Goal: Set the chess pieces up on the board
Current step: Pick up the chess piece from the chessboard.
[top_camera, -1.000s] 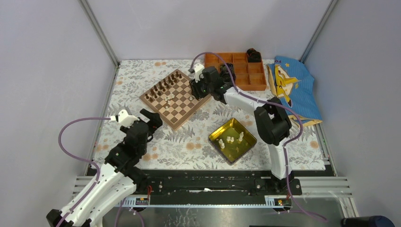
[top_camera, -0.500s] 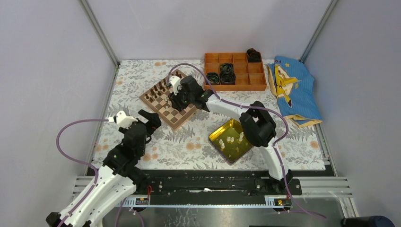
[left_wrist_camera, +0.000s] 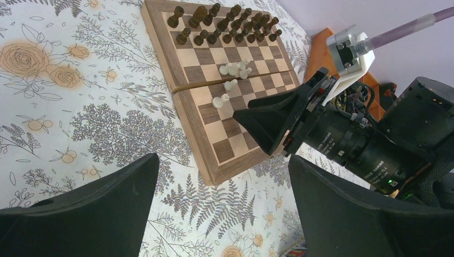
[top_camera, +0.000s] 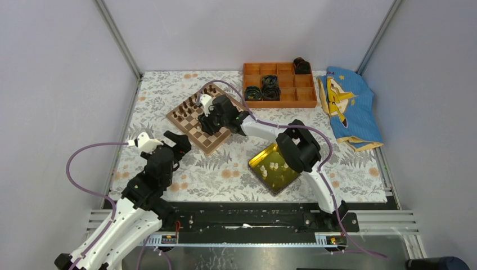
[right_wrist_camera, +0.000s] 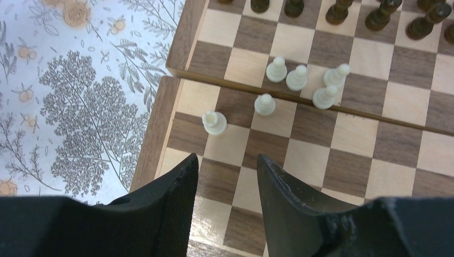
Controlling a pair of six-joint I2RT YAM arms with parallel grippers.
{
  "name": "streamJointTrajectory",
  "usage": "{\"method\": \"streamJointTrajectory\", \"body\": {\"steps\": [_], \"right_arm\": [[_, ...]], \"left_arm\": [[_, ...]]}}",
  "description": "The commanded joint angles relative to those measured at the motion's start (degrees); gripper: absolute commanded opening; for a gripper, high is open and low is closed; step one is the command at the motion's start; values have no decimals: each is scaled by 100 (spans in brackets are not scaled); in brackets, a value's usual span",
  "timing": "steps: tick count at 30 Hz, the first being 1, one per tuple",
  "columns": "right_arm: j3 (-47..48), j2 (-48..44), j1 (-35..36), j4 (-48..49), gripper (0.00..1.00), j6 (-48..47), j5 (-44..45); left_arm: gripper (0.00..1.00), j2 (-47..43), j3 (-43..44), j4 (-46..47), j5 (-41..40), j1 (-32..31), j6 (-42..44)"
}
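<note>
Six cream chess pieces (right_wrist_camera: 264, 104) stood clustered by the middle fold of the board (right_wrist_camera: 353, 134), off their home squares, seemingly parked for sorting opposite the dark pieces (right_wrist_camera: 338, 12) ranked along the far edge. The right claw (right_wrist_camera: 227, 163) hung just short of them, jaws parted and empty, likely lining up on the nearest. The left claw (left_wrist_camera: 223, 159) waited spread wide beside the board's corner, out of the way. A second before, the right claw had been at the board's edge near the orange box (top_camera: 292, 104); it had since swung across.
</note>
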Motion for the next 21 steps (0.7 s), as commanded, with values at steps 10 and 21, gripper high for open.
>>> {"method": "streamJointTrajectory", "body": {"steps": [10,21], "right_arm": [[-21,196,55,1053,52,132,-482],[125,382,65,1090,52,153,-611]], "left_arm": [[99,-6,17,-21,-83,-25,-96],[99,11,17,-24,-92,-30,-105]]}}
